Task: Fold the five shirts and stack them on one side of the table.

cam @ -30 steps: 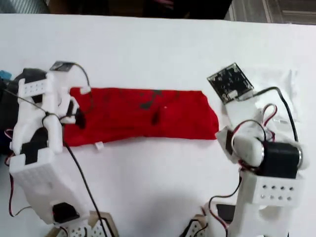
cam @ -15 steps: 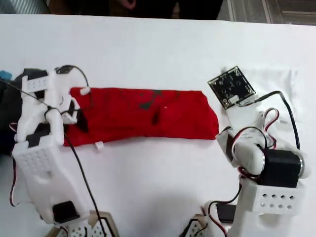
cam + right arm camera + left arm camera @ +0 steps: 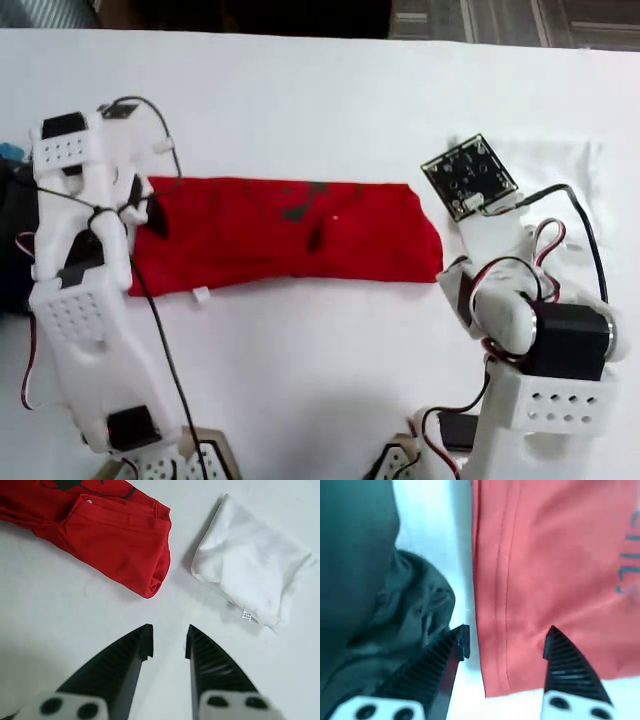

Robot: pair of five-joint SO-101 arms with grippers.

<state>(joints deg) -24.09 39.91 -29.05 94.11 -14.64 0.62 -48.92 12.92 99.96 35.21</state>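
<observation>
We find the red shirt (image 3: 290, 235) lying flat on the white bench (image 3: 300, 90), folded into a long band. A dark shirt (image 3: 365, 580) lies bunched just beside one short end, with a narrow strip of bench between them. A white shirt (image 3: 255, 575) lies folded into a squarish packet near the other end, apart from the red cloth.

The left claw (image 3: 507, 637) stands open above the end next to the dark shirt. One jaw is over the dark cloth's edge, the other over the red cloth, and it grips nothing. The right claw (image 3: 168, 640) hangs over bare bench near the red and white shirts, with its jaws parted by a narrow gap and empty.

In the high view, the left arm covers the red shirt's end, and a black cable (image 3: 165, 330) crosses its corner. A square circuit board (image 3: 468, 175) sits by the other end.

The red cloth is soft knit with a double-stitched hem and a dark print. The claw fingers (image 3: 435, 665) are black, ribbed and pointed.
</observation>
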